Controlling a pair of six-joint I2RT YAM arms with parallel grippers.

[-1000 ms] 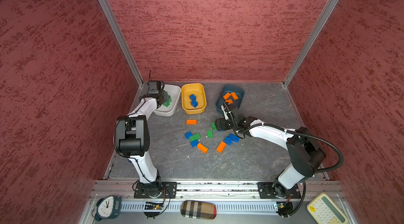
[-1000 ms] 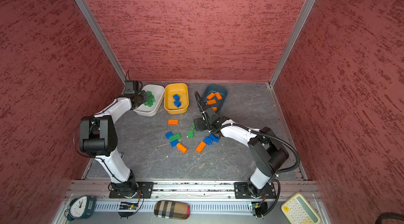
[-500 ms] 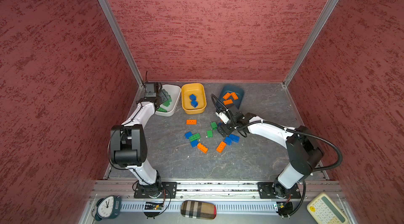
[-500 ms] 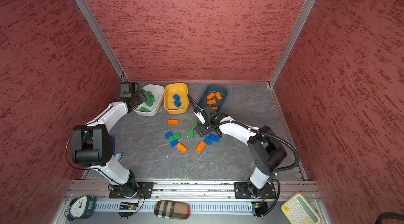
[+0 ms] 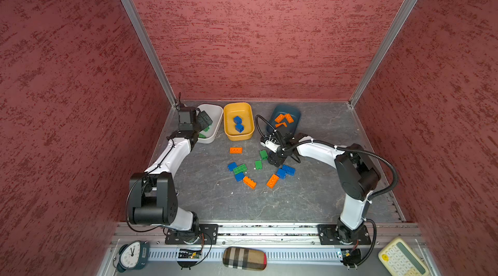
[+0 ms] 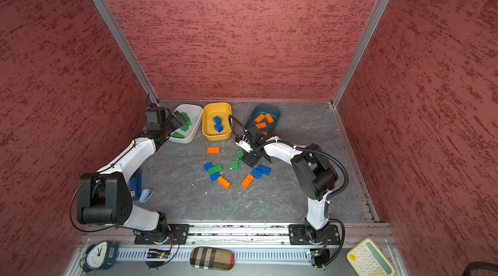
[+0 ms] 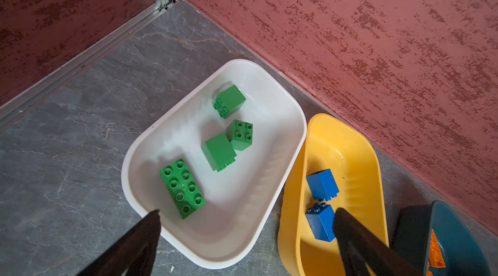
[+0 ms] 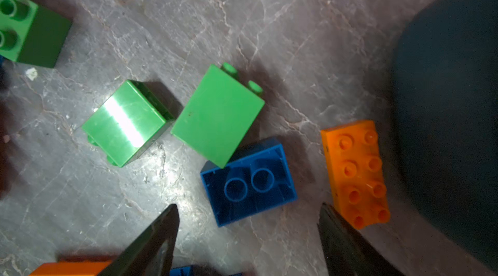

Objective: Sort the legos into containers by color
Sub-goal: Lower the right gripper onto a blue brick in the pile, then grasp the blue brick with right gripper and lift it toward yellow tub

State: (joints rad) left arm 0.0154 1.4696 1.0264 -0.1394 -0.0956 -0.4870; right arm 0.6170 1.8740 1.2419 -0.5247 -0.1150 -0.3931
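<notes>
Grey marbled floor [image 5: 296,202] with rough red walls [image 5: 256,32] on three sides. Left gripper [image 7: 247,211] hangs over the end of the white tub [image 7: 215,258] nearest its arm, fingers [image 7: 140,242] spread about as wide as they go, nothing between them; four green bricks [image 7: 218,150] lie in that tub. Right gripper [image 8: 248,206] is down low over the loose legos [image 5: 249,182], its fingers [image 8: 153,242] apart and straddling an upside-down blue brick [image 8: 248,180] with a gap on both sides, so no contact. An orange brick [image 8: 355,172] sits just beside one finger, teal tub [image 8: 444,99] right behind it.

Versus a second ago: the left jaws were pinched shut over the same tub and now they're wide, plus that arm's elbow has swung back toward the front rail [image 5: 269,230]. The right gripper has come down lower over the same spot, fingers a bit narrower.

Rest of the floor: the yellow tub [image 5: 238,138] holds two blue cubes [image 5: 237,120], the teal one has a few orange pieces [image 5: 289,118], and roughly a dozen legos are scattered mid-floor. Clock [image 5: 132,254], plaid case [image 5: 244,258] and calculator [image 5: 403,259] sit along the front.
</notes>
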